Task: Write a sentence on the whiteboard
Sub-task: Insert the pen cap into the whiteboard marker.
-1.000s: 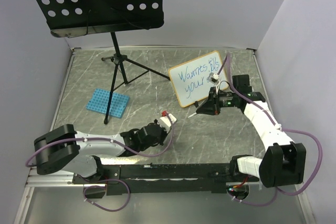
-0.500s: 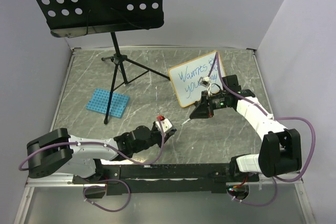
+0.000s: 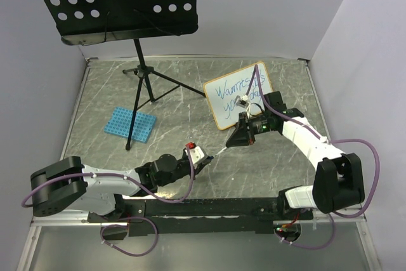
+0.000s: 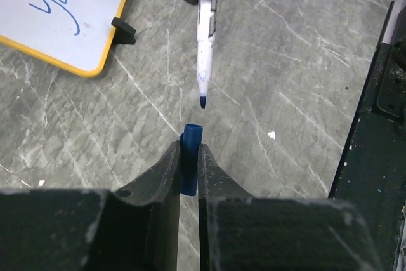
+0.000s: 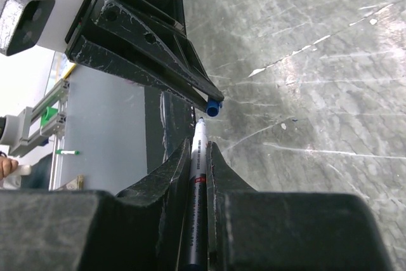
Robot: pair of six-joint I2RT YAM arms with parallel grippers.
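Whiteboard (image 3: pixel 222 118) at the far right of the table (image 3: pixel 171 131), turned askew, with the sentence (image 3: pixel 229 89) across it in two slanted blue lines; end of each line hidden behind the right arm, so last words not readable from above. Writing judged finished, or near enough; step in hand, most likely: capping. Right gripper (image 5: pixel 200 157) clamped on the marker (image 5: pixel 198 182), barrel pinched between both fingers, nib bare and aimed toward the near left. Left gripper (image 4: pixel 188 153) pinched tight on the blue cap (image 4: pixel 189 166), open mouth turned toward the nib. Nib and cap apart but very near, over bare table just near of the whiteboard's near corner; nib a touch to one side of the cap's mouth rather than dead in line. Next move, by that reading: nudge sideways to bring nib and mouth onto one line, then slide together along the barrel and press until seated, both grips kept firm against twisting. Right arm reaching out from its base at the near right, then bent back left across the front of the whiteboard, wrist tipped down toward the table. Left arm stretched low along the near edge toward the centre, fingers pointing to the far right to meet the marker.
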